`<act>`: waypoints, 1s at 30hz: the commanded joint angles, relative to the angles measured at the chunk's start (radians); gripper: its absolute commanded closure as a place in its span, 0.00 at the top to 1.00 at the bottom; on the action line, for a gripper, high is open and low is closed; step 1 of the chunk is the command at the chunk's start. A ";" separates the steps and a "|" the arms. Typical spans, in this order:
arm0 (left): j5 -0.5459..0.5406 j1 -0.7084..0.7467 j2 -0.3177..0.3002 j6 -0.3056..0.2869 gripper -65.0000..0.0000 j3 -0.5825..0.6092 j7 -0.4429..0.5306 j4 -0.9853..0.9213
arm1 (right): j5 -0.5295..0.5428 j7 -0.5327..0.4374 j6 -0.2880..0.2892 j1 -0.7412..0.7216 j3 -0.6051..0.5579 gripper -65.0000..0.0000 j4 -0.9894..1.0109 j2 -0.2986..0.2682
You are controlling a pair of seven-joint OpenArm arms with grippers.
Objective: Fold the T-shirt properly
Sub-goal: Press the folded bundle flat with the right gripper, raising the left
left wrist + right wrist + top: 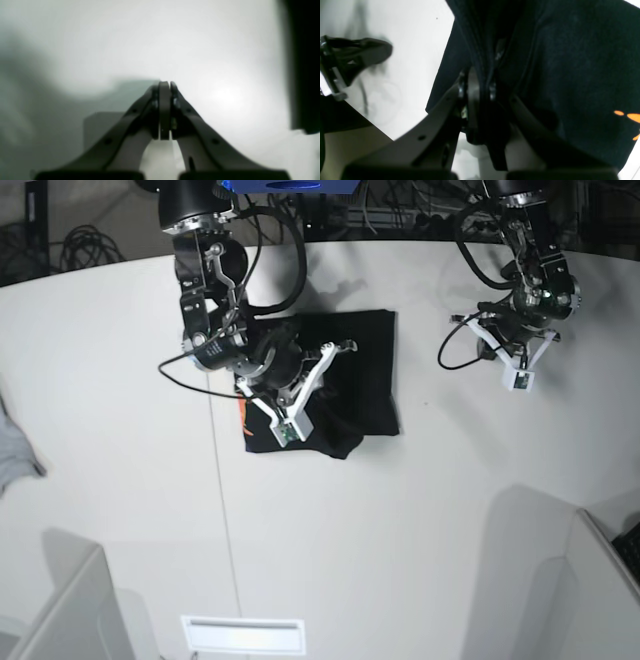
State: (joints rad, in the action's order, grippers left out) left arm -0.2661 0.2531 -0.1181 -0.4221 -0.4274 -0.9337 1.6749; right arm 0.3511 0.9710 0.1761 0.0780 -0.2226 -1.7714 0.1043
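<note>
One fold is in hand: your right pincer [480, 85] is clamped on a bunched edge of the T-shirt [350, 380], which lies as a compact dark block mid-bench [400, 530]. Your left pincer [165, 86] hovers closed and empty, well apart. Next, release that edge right here. In the base view the shirt's long axis runs roughly left to right.

Left wrist view blurred, glare; base sharp.
</note>
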 commanded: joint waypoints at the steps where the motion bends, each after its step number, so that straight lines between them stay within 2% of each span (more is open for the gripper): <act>1: 0.029 0.010 -0.007 0.007 0.00 -0.014 -0.038 0.004 | 0.018 -0.019 0.006 -0.016 -0.002 0.00 -0.011 0.007; 4: 0.029 0.013 -0.007 0.007 0.00 -0.037 -0.038 0.006 | 0.018 -0.019 0.004 -0.016 -0.002 0.00 0.014 0.007; 6: 0.029 0.013 -0.007 0.007 0.00 -0.041 -0.038 0.006 | 0.018 -0.021 -0.031 -0.016 -0.002 0.00 0.026 0.007; 8: -0.006 0.013 -0.007 0.007 0.00 -0.047 -0.038 0.006 | 0.018 -0.024 -0.108 -0.016 -0.002 0.24 0.034 0.007; 10: -0.089 0.024 -0.016 0.007 0.00 -0.092 -0.040 0.006 | 0.018 -0.025 -0.154 -0.017 -0.002 0.45 0.034 0.007; 12: -0.180 0.032 -0.041 0.007 0.00 -0.109 -0.040 0.001 | 0.018 -0.025 -0.157 -0.017 -0.004 0.55 0.032 0.007; 15: -0.298 0.051 -0.088 0.009 0.00 -0.116 -0.040 -0.003 | 0.018 -0.022 -0.160 -0.017 -0.004 0.55 0.032 0.008; 18: -0.342 0.067 -0.121 0.009 0.00 -0.118 -0.040 -0.005 | 0.018 -0.025 -0.161 -0.013 -0.047 0.55 0.032 0.008; 30: -0.339 0.073 -0.134 0.009 0.00 -0.167 -0.040 -0.005 | 0.019 -0.027 -0.163 -0.031 -0.232 0.55 0.034 0.016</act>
State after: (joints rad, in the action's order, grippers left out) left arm -0.5964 0.3290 -0.2382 -0.4110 -0.5892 -0.9844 1.6547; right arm 0.3576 0.9649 0.0078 0.0654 -0.4522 -1.7206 0.1047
